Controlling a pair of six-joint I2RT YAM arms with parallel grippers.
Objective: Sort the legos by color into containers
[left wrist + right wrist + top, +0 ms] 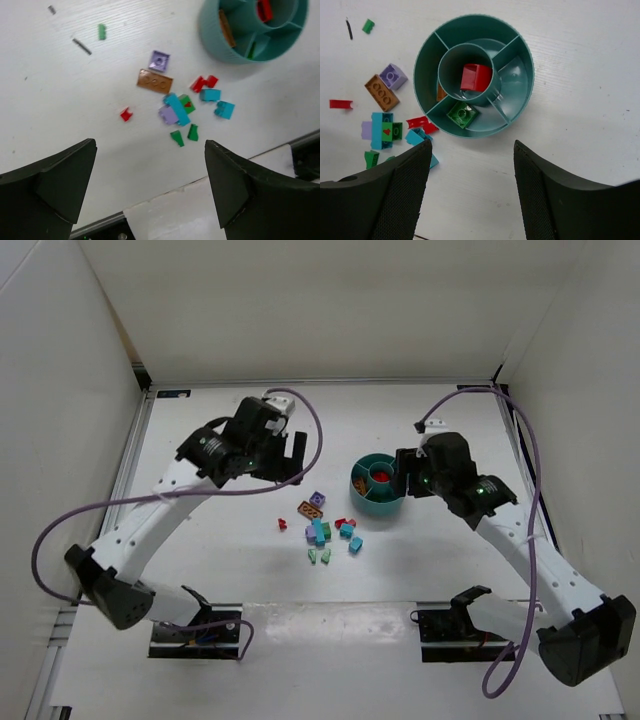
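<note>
Your left hand hangs over the bench, fingers wide apart and empty, with the loose legos scattered just beside the teal bowl. Your right hand hovers above the bowl, fingers apart, holding nothing. A red brick lies in the central cup, and a green brick and an orange brick lie in separate outer compartments.

White arms, black joints, purple cables
</note>
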